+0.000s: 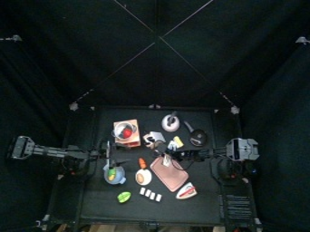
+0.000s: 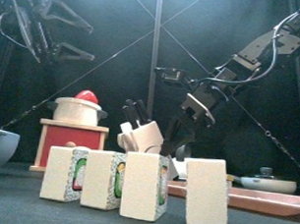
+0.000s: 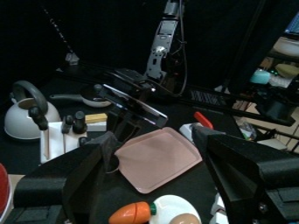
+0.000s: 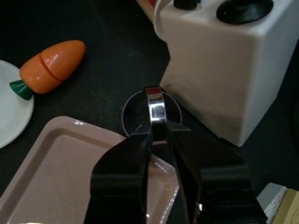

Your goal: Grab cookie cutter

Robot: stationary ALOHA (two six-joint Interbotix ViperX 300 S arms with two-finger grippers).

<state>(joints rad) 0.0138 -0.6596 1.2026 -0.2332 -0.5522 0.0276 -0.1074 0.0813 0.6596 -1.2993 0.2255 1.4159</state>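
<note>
The cookie cutter (image 4: 152, 107), a small round metal ring, lies near the middle of the table (image 1: 97, 118), just beside a white box (image 4: 228, 61) with black knobs on top and at the far edge of the pink tray (image 4: 70, 166); the right claw (image 4: 153, 131) reaches down onto it, jaws drawn narrow and pinching the ring's shiny handle between their tips; the cutter sits low at the table top, by the foot of the box; a toy carrot (image 4: 52, 66) lies a little apart, next to a white plate (image 4: 10, 105); the left claw (image 3: 158, 138) hangs high over the table's left side, well apart from the cutter, its jaws spread wide with nothing between them.
</note>
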